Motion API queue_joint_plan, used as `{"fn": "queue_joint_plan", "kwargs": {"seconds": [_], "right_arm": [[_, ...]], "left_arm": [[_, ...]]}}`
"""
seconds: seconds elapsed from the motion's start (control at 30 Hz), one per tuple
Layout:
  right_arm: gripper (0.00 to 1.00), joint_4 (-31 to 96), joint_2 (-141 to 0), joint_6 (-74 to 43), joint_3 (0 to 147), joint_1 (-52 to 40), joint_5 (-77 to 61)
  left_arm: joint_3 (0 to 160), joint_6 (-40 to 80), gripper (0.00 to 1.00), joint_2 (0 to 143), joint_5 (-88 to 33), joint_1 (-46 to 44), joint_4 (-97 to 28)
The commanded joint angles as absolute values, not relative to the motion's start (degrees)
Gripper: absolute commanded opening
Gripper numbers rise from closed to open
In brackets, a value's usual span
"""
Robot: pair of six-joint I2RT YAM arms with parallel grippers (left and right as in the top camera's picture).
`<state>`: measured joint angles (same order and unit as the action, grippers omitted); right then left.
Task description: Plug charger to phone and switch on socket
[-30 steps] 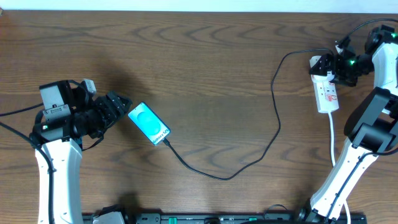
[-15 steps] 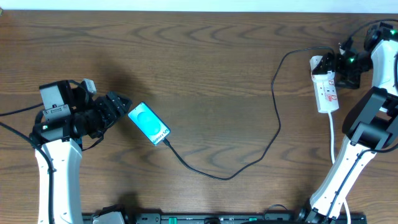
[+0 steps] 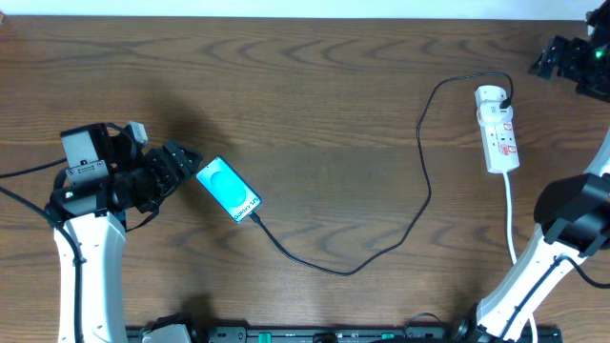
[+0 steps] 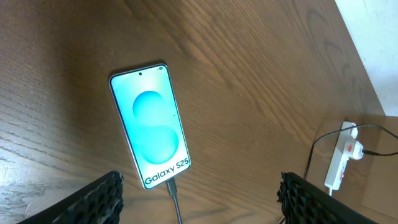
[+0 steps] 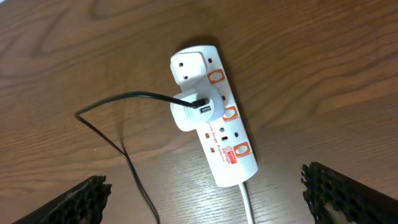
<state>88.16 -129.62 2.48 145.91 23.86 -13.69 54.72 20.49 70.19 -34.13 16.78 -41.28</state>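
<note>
The phone (image 3: 229, 189) lies flat left of centre with its light-blue screen up, and it also shows in the left wrist view (image 4: 150, 132). The black charger cable (image 3: 419, 162) has its tip in the phone's lower end (image 4: 171, 186). It loops across the table to a white adapter on the socket (image 3: 498, 129). My left gripper (image 3: 184, 164) is open and empty just left of the phone (image 4: 199, 210). My right gripper (image 3: 548, 59) is open and empty, raised above and right of the socket (image 5: 214, 118), with its fingers wide apart (image 5: 208, 205).
The socket's white cord (image 3: 512, 219) runs toward the table's front edge at the right. The cable's loop (image 3: 343, 272) lies on the wood at centre front. The socket also shows far off in the left wrist view (image 4: 343, 155).
My right gripper has lifted off the socket and moved up and to the right, away from it. The left arm, phone and cable have not moved.
</note>
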Motion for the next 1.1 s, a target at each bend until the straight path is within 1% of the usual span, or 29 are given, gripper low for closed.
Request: {"fn": "queue_joint_plan", "kwargs": {"seconds": [0.0, 0.23, 0.33, 0.4, 0.7, 1.07], "right_arm": [[0.99, 85.3, -131.9, 3.1, 139.3, 23.6, -14.5], [0.99, 77.2, -133.1, 7.5, 128.1, 23.5, -21.2], [0.99, 74.1, -133.3, 12.8, 123.7, 23.2, -25.1], [0.99, 72.3, -133.4, 13.4, 121.6, 22.7, -25.0], [0.99, 70.8, -136.3, 13.4, 119.9, 20.2, -25.0], [0.99, 70.7, -138.1, 13.4, 119.9, 19.9, -24.1]], "left_arm": [[54.7, 18.9, 0.81, 70.4, -33.8, 17.1, -41.5], [54.7, 18.9, 0.81, 70.4, -33.8, 17.1, -41.5], [54.7, 18.9, 0.81, 70.4, -33.4, 17.1, -41.5], [54.7, 18.9, 0.81, 70.4, -32.4, 17.1, -41.6], [54.7, 18.9, 0.81, 70.4, -32.3, 17.1, -41.6], [54.7, 18.9, 0.81, 70.4, -32.3, 17.1, -41.6]]}}
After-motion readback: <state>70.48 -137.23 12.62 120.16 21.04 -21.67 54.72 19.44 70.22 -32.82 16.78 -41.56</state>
